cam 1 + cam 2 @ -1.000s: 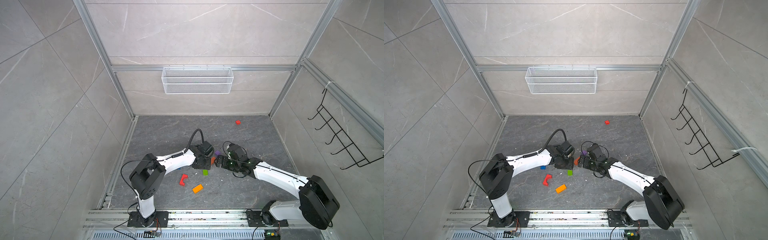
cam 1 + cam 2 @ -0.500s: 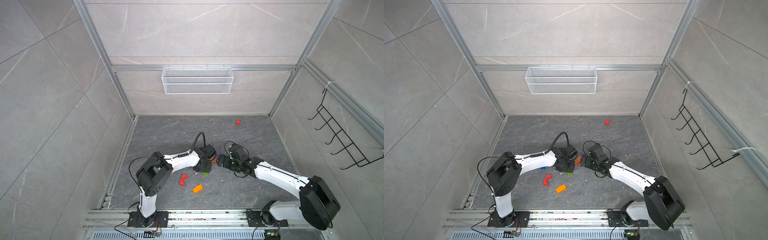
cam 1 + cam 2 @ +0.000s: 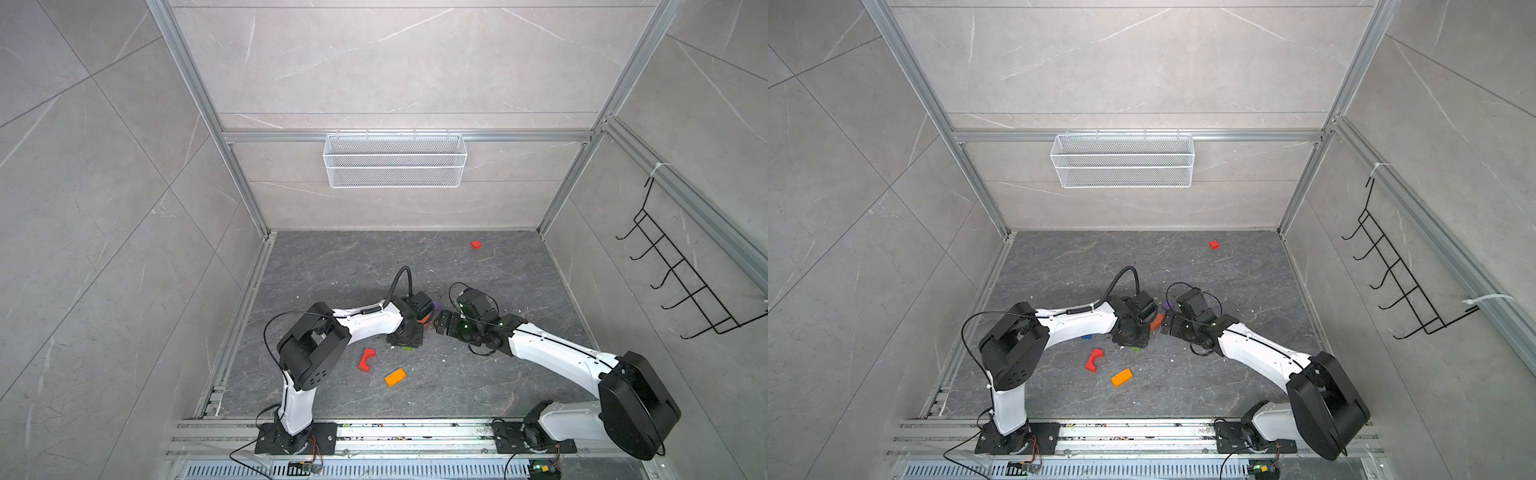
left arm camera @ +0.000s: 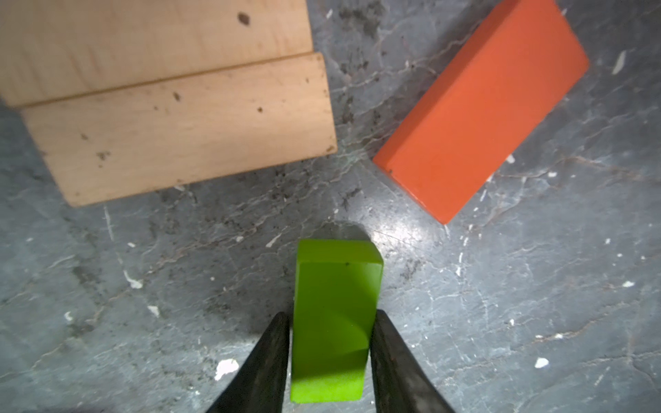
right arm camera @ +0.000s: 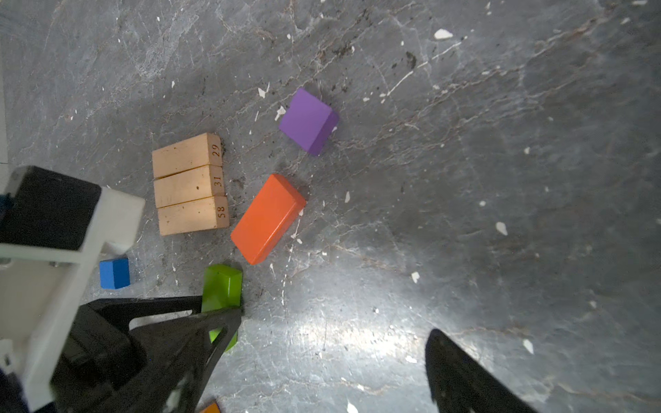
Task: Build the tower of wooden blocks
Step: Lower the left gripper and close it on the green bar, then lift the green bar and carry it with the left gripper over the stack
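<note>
wood block tower [image 5: 189,184]: hidden overhead | left gripper [image 4: 331,316] clamps green block [image 4: 336,282] | right gripper [image 5: 336,323] spread

In both top views the left arm [image 3: 365,326] hides the tan bars [image 4: 179,125], which the left wrist view crops.

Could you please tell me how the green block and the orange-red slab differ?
The green block is clamped by the left gripper; the orange-red slab lies free and flat. The green block shows a narrower face than the orange-red slab. Both are painted rectangular blocks.
</note>
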`<action>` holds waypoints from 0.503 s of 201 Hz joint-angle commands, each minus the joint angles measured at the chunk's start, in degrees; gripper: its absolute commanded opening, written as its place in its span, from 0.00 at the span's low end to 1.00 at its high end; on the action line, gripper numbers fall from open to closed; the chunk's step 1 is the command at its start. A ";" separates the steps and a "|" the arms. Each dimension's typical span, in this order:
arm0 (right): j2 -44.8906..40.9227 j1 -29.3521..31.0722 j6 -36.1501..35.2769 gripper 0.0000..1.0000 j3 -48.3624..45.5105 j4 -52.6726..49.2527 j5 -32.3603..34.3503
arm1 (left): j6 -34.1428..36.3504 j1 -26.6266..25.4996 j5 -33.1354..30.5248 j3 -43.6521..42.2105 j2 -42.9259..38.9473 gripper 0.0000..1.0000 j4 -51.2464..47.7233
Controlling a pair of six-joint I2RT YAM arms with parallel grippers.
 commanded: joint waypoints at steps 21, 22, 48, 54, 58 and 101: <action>0.09 -0.32 0.60 0.94 -0.38 -0.98 0.38 | -0.30 -0.18 -1.21 1.40 0.33 0.41 -1.77; 0.09 -0.31 0.65 0.94 -0.38 -0.96 0.37 | -0.29 -0.18 -1.20 1.41 0.33 0.40 -1.73; 0.35 -0.33 0.60 0.94 -0.43 -0.79 0.25 | 0.67 -0.18 -0.84 1.42 0.57 0.37 -1.42; 0.35 -0.30 0.61 0.94 -0.39 -0.72 0.08 | 0.97 -0.18 -0.44 1.51 0.67 0.35 -1.34; 0.43 -0.31 0.60 0.94 -0.42 -0.71 -0.02 | 1.17 -0.18 -0.19 1.58 0.76 0.34 -1.18; 0.53 -0.38 -0.05 0.94 -0.40 -0.59 -0.80 | 2.36 -0.18 0.58 2.37 0.41 0.06 -1.89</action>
